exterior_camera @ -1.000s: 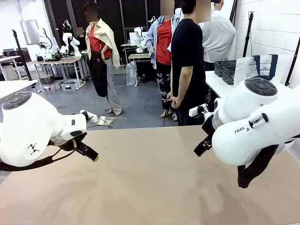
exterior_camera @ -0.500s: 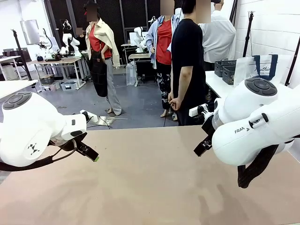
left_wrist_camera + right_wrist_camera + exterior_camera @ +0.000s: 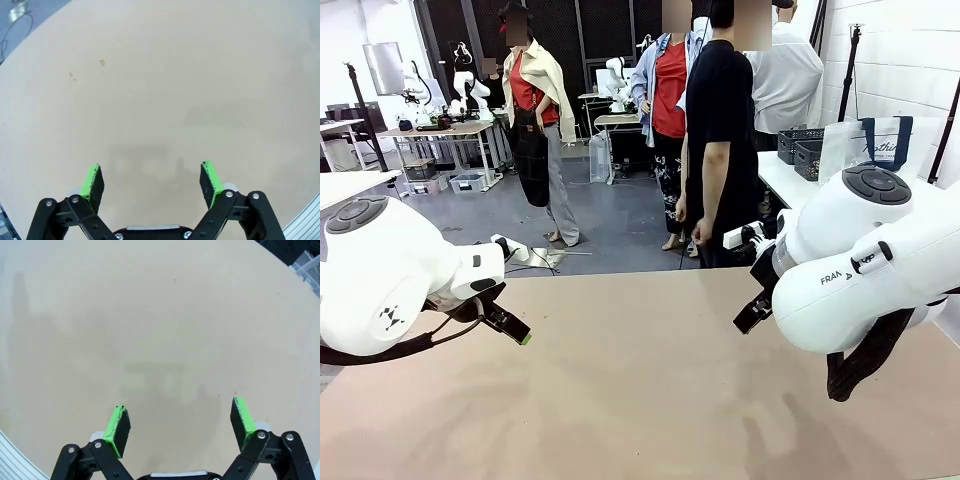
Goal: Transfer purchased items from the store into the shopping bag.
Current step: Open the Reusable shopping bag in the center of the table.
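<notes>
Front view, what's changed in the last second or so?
The person in black let a hand drop slightly. The left arm and right arm stayed put over the table, jaws open and empty.

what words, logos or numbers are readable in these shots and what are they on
"FRAN": on the right arm, the rest of the word is covered.
Dark lettering on the shopping bag: too small to read.
Black mark on the left arm: a logo, no letters.
</notes>
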